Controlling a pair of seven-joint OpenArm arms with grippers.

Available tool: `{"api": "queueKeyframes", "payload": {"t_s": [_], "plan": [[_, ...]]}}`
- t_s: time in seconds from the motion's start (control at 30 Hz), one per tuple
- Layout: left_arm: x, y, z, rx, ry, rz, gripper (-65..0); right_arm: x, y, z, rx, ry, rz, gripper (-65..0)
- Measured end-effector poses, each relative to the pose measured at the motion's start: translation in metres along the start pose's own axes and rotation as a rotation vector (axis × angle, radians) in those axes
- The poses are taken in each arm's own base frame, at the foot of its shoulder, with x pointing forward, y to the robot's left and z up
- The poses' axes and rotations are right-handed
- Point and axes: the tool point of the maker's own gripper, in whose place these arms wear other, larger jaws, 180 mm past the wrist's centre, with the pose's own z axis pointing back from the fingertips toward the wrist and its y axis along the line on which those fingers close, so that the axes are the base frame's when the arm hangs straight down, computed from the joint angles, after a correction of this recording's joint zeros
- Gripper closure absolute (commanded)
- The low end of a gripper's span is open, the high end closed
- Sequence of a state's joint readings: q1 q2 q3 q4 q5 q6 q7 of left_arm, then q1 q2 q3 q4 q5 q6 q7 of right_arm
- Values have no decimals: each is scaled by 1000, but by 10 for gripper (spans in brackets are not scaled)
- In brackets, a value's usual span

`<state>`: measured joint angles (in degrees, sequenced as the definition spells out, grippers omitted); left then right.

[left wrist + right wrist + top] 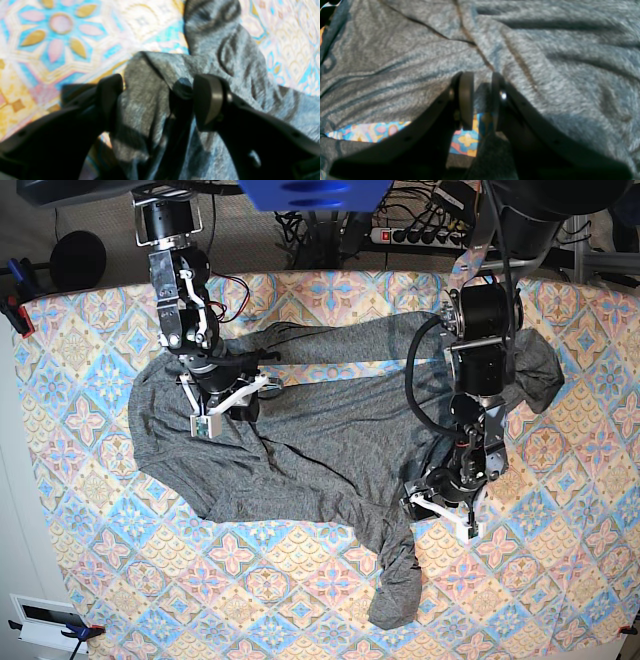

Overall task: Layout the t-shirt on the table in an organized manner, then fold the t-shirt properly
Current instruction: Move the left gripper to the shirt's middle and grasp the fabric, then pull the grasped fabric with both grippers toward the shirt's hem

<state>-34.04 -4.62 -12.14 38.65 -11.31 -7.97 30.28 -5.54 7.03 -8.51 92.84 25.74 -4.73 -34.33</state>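
The dark-grey t-shirt (300, 430) lies spread and wrinkled across the patterned table (100, 560). One sleeve (395, 585) trails toward the front edge. My left gripper (440, 508) is low at that sleeve's root. In the left wrist view it (158, 100) stands open, with bunched shirt fabric (225, 55) lying between the wide-apart fingers. My right gripper (228, 398) hovers above the shirt's left half. In the right wrist view it (481, 100) is nearly closed, with nothing in the narrow gap and the table (467, 140) showing below.
Cables and a power strip (420, 230) lie behind the table's far edge. A black round object (75, 260) stands at the back left. The shirt's other end (535, 375) bunches near the left arm's upper links. Bare tablecloth (62, 50) lies right of the left gripper.
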Motion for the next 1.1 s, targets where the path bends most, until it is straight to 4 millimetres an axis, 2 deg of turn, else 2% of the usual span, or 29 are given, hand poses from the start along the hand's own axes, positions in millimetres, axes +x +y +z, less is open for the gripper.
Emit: {"api": "queueKeyframes", "payload": {"t_s": [0.07,0.17,0.23,0.33,0.4,0.47,0.63,0.7,0.77,0.9,1.1], "plan": [[-1,-5,-1,-6,13,-25,-348,0,1,0,2,-1,0,-123],[-1,-10,-2,-14,1,-24,-254,0,0,0,0,0,0,-123],[-2,-10,-3,-16,-9,-24,-169,0,0,0,0,-1,-1,-123],[-6,-3,-3,-4,-17,-26,-1,2,0,0,0,-3,0,-123],[-5,5,-1,6,-25,-25,0,12,2,-3,7,-15,6,-123],[-3,10,0,14,-28,-26,-8,39,5,-8,13,-65,19,-123],[-5,15,0,19,-44,-18,0,126,18,-19,43,-221,61,-123],[-6,14,0,19,-41,-18,0,144,15,-30,32,-231,62,-123],[-7,16,0,21,-46,-18,0,137,0,-47,-2,-189,42,-124],[-9,18,1,19,-56,-16,0,78,-25,-77,-65,0,-9,-142],[-8,18,1,19,-65,-16,0,61,-18,-104,-71,-43,-60,-185]]}}
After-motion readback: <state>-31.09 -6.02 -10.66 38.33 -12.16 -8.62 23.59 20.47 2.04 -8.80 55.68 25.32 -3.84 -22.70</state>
